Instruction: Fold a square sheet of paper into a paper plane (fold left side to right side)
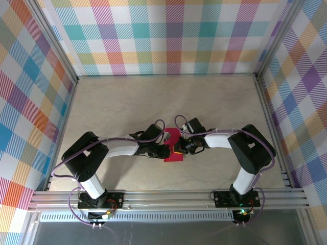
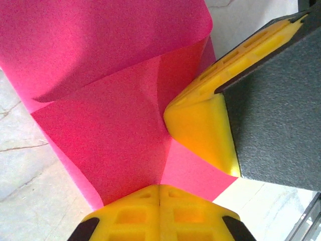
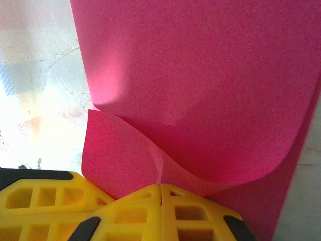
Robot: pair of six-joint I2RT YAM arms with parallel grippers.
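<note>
So the sheet of paper [image 1: 172, 154] sits about mid-width on the surface [image 1: 127, 102], closer to the near edge than the far one, right where the two arms meet. The left gripper [image 2: 159, 193] has its yellow fingers pressed together, and creases in the paper run straight into the seam between them, so I read that as pinching the sheet. Same story for the right gripper [image 3: 160, 193]: jaws tight together, with one layer of paper curling over in a soft loop just above them. My guess is we're mid-fold, the flap carried over but not creased flat yet. To do this well I'd line up the loose edge with the edge underneath before flattening anything, then press from the middle of the fold outward so the curl doesn't shift sideways. With both grippers crowded onto one spot, one should probably hold the sheet down while the other does the smoothing. Material-wise it's thin magenta-pink paper, matte with a slightly grainy look, floppy enough to bow into a smooth curve and pucker into small wrinkles near the pinch. The fingers are chunky yellow plastic with cut-out pockets and dark foam-like padding. The surface is a pale stone-pattern top, smooth looking, so the sheet could slide if it's dragged.
</note>
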